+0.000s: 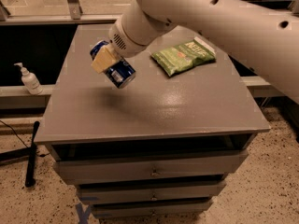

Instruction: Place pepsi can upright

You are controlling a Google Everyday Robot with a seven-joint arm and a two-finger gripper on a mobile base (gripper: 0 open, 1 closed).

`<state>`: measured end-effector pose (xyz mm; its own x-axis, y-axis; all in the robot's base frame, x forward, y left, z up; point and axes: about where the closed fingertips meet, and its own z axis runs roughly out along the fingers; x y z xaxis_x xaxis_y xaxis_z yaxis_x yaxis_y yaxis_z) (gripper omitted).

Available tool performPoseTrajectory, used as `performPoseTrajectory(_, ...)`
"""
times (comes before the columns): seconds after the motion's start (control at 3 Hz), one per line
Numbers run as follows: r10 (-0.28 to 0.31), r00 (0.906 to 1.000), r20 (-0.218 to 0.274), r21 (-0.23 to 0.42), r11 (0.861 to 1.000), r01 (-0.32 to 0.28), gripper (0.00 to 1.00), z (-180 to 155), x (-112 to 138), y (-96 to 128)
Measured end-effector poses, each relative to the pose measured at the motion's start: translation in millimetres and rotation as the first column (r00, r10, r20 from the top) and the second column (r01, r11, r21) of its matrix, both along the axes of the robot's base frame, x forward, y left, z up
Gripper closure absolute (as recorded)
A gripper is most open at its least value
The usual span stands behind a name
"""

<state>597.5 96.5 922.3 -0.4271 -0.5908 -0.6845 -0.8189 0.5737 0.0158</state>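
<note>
The pepsi can (117,69) is dark blue with a silver end and is held tilted in the air above the left part of the grey table (187,111). Its silver end points down and to the right. My gripper (106,59) is shut on the pepsi can, with a tan finger pad (104,59) pressed against its side. The can casts a shadow on the tabletop below it.
A green chip bag (183,56) lies on the table's far right. The table is a cabinet with drawers (152,171) below. A white pump bottle (30,80) stands on a ledge to the left. A black bar (32,153) stands on the floor at left.
</note>
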Motion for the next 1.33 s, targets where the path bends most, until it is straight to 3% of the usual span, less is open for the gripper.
performPoseTrajectory(0.33,0.000,1.0000,0.000,0.000,1.000,0.000,1.00,0.0,0.0,0.0)
performPoseTrajectory(0.67,-0.015,0.9991,0.039,0.047,0.999,0.013,1.00,0.4,14.6,7.9)
performPoseTrajectory(1.0,-0.043,0.9919,0.120,0.139,0.990,0.026,1.00,-2.7,47.3,30.2)
performPoseTrajectory(1.33,-0.064,0.9742,0.216,0.225,0.974,0.014,1.00,0.3,76.0,54.7)
